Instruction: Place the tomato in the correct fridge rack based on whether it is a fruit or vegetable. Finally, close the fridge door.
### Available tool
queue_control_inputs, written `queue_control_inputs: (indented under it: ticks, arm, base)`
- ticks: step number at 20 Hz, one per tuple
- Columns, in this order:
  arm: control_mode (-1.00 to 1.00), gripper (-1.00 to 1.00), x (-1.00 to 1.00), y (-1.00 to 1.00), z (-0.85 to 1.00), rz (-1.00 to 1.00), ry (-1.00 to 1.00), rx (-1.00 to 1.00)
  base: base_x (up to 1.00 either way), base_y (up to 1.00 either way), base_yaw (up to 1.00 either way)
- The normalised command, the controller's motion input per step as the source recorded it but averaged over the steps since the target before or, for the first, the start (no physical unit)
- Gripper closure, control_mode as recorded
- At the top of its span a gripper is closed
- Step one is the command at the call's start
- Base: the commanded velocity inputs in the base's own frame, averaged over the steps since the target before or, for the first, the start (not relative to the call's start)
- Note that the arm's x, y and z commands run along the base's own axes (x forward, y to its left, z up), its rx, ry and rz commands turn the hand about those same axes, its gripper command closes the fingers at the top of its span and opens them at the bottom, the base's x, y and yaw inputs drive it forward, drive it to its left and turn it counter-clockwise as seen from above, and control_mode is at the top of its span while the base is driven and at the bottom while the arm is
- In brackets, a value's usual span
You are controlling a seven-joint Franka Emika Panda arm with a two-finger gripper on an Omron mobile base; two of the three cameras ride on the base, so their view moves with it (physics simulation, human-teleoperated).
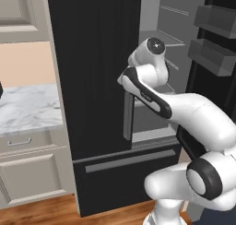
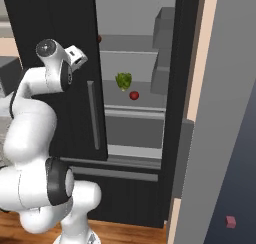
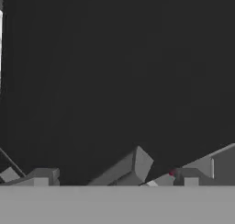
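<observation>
The tomato [image 2: 134, 95], small, round and red, lies on the broad grey fridge rack [image 2: 150, 100] inside the open fridge, just right of a green leafy bunch [image 2: 123, 81]. My hand [image 2: 75, 55] is up at the left, in front of the dark closed door and well apart from the tomato. In the hand view my gripper [image 3: 115, 179] is open, its fingertips [image 3: 42, 177] wide apart with nothing between them, facing a dark surface. A tiny red speck [image 3: 172, 172] shows low right there; I cannot tell what it is.
The closed left fridge door [image 1: 92, 72] carries a vertical handle [image 2: 93, 115]. The right door stands open with grey bins [image 1: 214, 53]. A small red thing [image 2: 99, 38] sits on an upper shelf. A marble counter [image 1: 27, 106] lies to the left.
</observation>
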Motion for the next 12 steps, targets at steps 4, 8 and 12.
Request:
queue_control_inputs:
  ticks: [4, 8, 12]
  arm:
    - [-1.00, -1.00, -0.94, -0.80, -0.01, -0.42, 0.00, 0.24]
    - [-1.00, -1.00, -0.69, -0.89, -0.18, -0.29, -0.06, 0.14]
    - [-1.00, -1.00, -0.68, -0.77, -0.08, -0.15, 0.00, 0.06]
  base:
    - [0.00, 0.00, 0.00]
    - [0.00, 0.00, 0.00]
    - [0.00, 0.00, 0.00]
